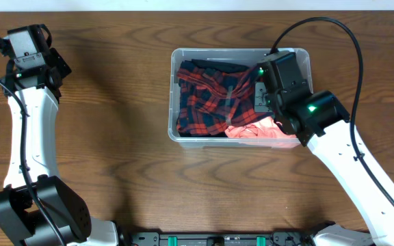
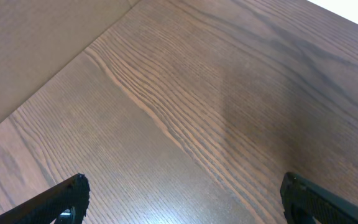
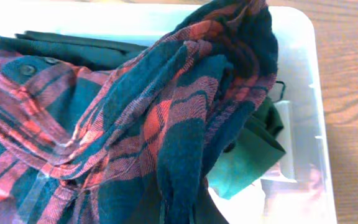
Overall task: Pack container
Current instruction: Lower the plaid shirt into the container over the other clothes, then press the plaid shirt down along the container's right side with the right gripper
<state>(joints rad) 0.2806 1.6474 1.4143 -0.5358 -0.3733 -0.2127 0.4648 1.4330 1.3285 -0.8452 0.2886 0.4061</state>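
The clear plastic container stands at the table's back centre-right. It holds a red and navy plaid shirt and a pink garment. My right gripper is above the container's right half, with a bunch of the plaid shirt drawn up into it; the cloth hides the fingers. A green cloth lies under the shirt by the container's wall. My left gripper is far off at the back left, open and empty above bare wood.
A dark green garment lies along the container's far side. The wooden table spreads between the two arms. The left arm's base stands at the front left.
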